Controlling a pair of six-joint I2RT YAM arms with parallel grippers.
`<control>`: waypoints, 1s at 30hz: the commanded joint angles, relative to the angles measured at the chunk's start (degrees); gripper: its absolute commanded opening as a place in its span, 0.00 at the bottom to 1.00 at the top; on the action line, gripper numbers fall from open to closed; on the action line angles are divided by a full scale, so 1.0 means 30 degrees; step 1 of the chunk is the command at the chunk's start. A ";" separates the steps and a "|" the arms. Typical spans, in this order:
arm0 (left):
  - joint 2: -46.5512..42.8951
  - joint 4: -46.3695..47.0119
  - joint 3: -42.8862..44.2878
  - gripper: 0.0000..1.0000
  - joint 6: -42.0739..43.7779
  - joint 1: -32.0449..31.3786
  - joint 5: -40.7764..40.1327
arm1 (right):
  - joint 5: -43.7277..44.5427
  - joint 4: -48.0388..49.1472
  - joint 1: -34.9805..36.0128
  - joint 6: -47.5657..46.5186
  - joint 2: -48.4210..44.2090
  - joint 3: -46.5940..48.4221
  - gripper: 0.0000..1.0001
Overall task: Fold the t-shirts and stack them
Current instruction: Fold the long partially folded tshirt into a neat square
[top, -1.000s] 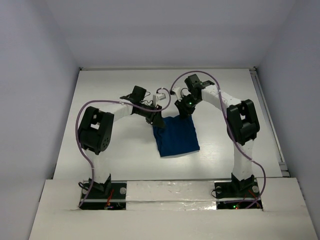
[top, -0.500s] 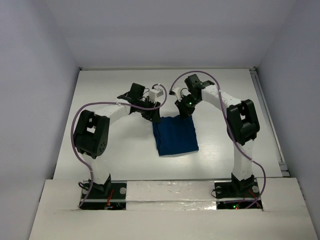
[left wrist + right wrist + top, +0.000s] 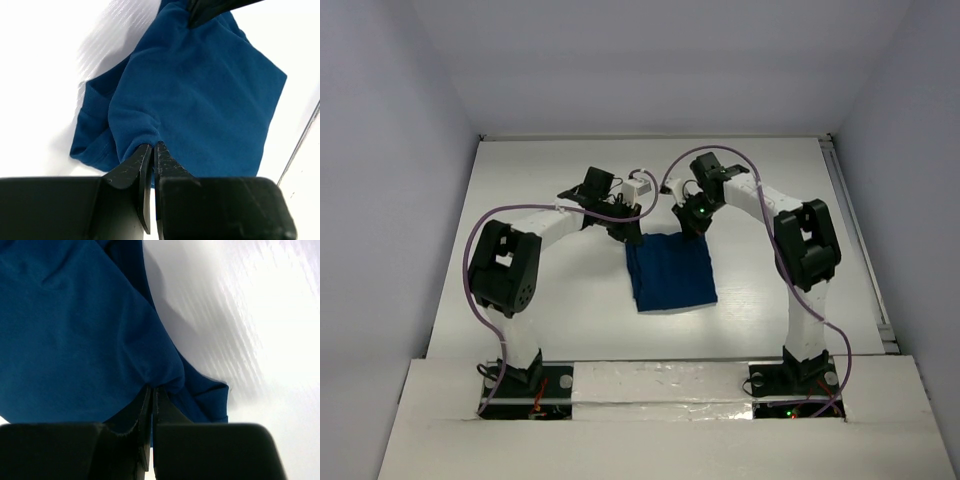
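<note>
A dark navy blue t-shirt (image 3: 670, 275) lies folded into a rough rectangle in the middle of the white table; no print shows. My left gripper (image 3: 631, 238) is at its far left corner and my right gripper (image 3: 692, 231) at its far right corner. In the left wrist view the left gripper (image 3: 153, 146) is shut, with a raised fold of the t-shirt (image 3: 200, 90) puckered at its tips. The right wrist view shows the right gripper (image 3: 152, 389) shut the same way on the t-shirt (image 3: 75, 330), with lower layers sticking out beside it.
The white table (image 3: 550, 290) is walled in on the left, back and right. A rail (image 3: 855, 240) runs along its right edge. Purple cables loop over both arms. The tip of the right gripper's fingers (image 3: 210, 9) shows at the top of the left wrist view.
The left gripper has moved from the shirt's left edge up to its far left corner. Both grippers have closed on the shirt's far edge. The shirt has squared up slightly.
</note>
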 commanded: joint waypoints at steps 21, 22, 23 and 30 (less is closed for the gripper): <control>0.0136 0.0129 0.0426 0.00 0.0991 -0.0047 0.3369 | 0.1879 0.0354 -0.0086 0.0197 -0.5236 -0.2681 0.00; 0.0165 0.0042 0.0600 0.00 0.1050 -0.0047 0.3806 | 0.1938 0.0324 -0.0086 0.0169 -0.5294 -0.2740 0.00; 0.0195 -0.0075 0.0718 0.00 0.1312 -0.0047 0.4043 | 0.2084 0.0295 -0.0086 0.0168 -0.5353 -0.2856 0.00; 0.0049 -0.0193 0.1304 0.00 0.1637 -0.0222 0.5275 | 0.2582 0.0383 -0.0086 0.0197 -0.5880 -0.3355 0.00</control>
